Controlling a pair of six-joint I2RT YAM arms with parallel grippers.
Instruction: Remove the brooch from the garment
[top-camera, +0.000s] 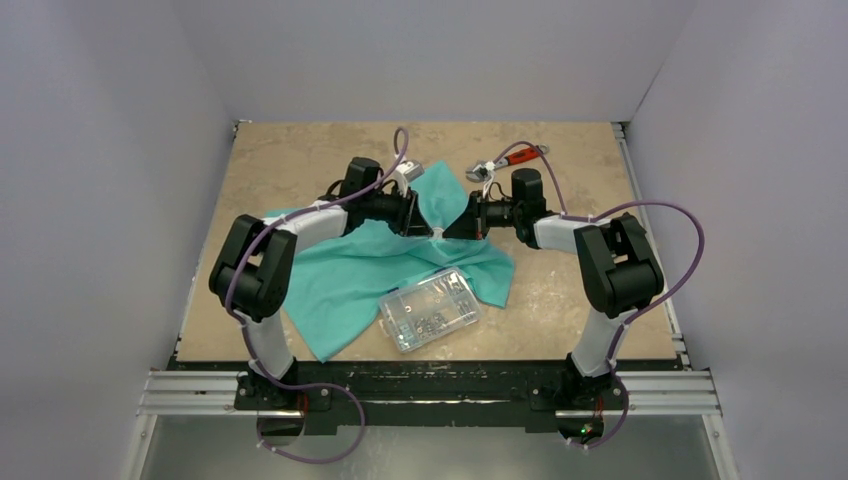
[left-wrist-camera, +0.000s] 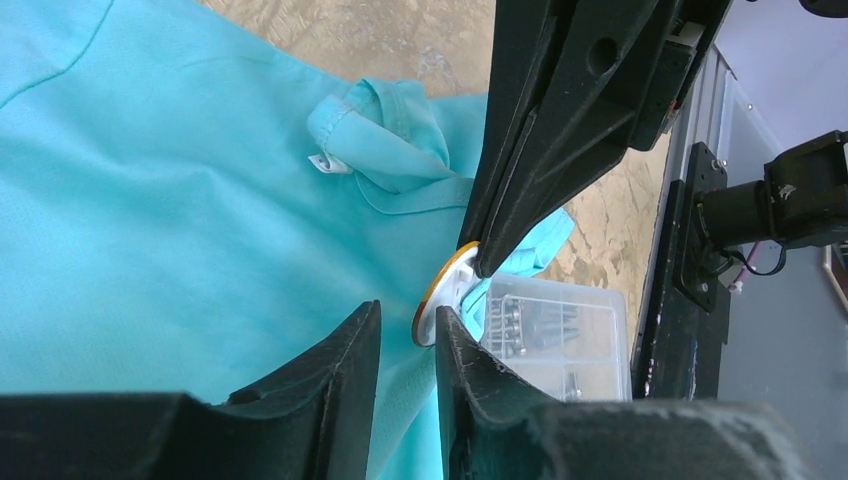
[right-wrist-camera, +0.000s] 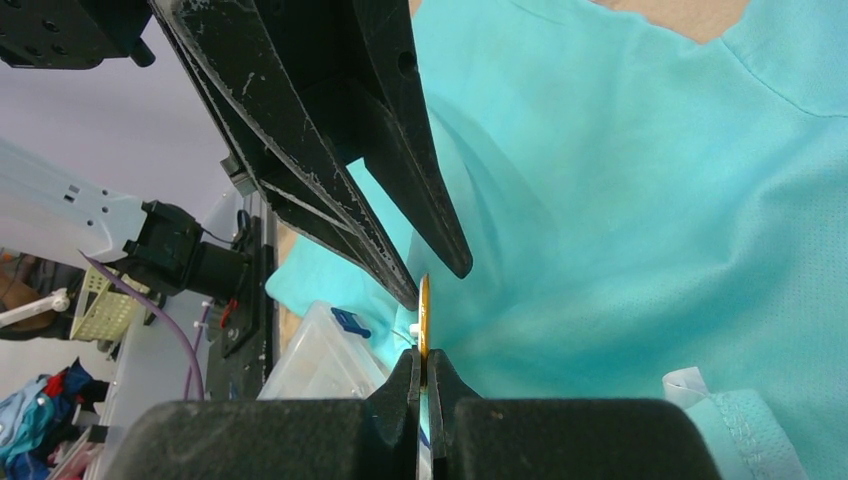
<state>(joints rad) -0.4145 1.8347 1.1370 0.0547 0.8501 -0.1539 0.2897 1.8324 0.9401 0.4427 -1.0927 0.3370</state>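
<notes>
I can pass over bare tabletop (top-camera: 590, 165) on the right. The garment (top-camera: 350, 275) and clear box (top-camera: 430, 308) fill the near left, and the wrench (top-camera: 520, 155) lies behind.

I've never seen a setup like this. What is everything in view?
shirt: one, teal, mid-table, bunched up between the grippers
brooch: one, orange-edged, on the shirt at the gripper tips
box: one, clear, small metal parts inside, near side, partly on the shirt
wrench: one, red-handled, far side of the table
table: one, tan
left arm, right arm: black and white, bases at the near edge
left gripper: black, beside the brooch
right gripper: black, shut on the brooch
</notes>
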